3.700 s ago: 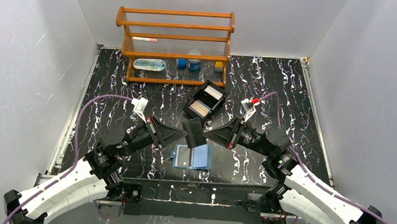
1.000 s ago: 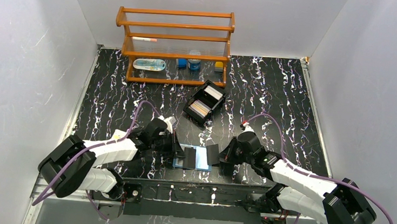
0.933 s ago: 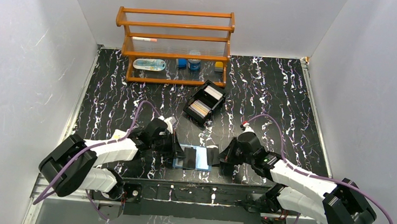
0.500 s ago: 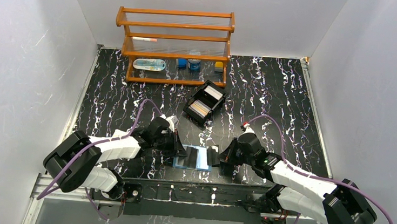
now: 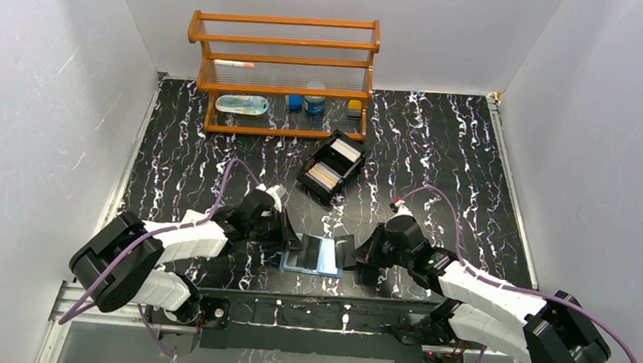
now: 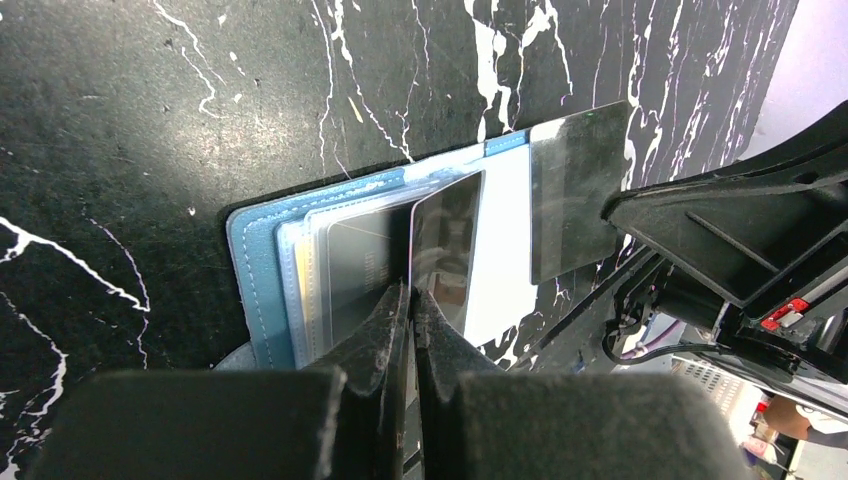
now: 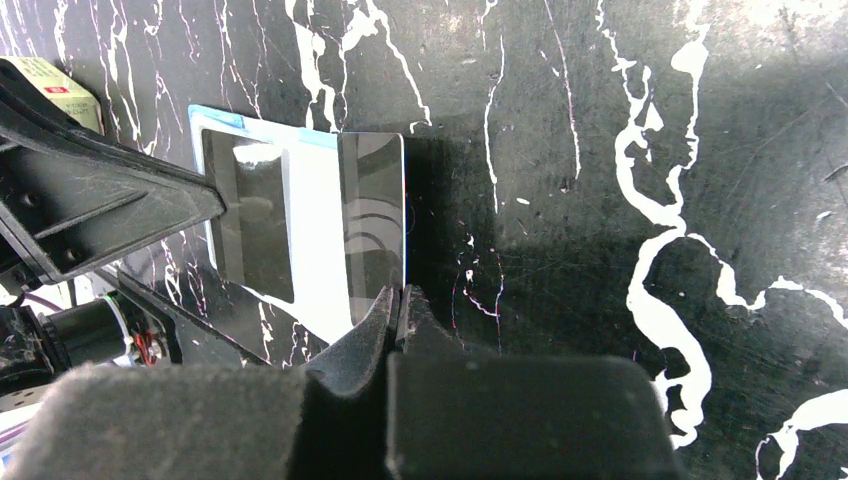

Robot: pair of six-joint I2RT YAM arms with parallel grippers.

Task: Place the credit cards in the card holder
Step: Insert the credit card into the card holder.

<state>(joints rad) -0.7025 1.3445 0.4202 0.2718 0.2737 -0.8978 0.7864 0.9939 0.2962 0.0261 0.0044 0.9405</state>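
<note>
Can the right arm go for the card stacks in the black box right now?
Probably not yet. The right gripper is shut on a dark card at the card holder, so its jaws are taken; the way to the black box looks free.

Wooden rack (image 5: 286,22) behind black two-compartment box (image 5: 334,160), marbled table (image 5: 444,148)

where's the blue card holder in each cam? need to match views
Top external: card holder at low centre.
Left wrist: card holder centre-left, lying open.
Right wrist: card holder upper left.
Shared landmark: the dark credit card pinched by the right gripper, at the holder's edge.
</note>
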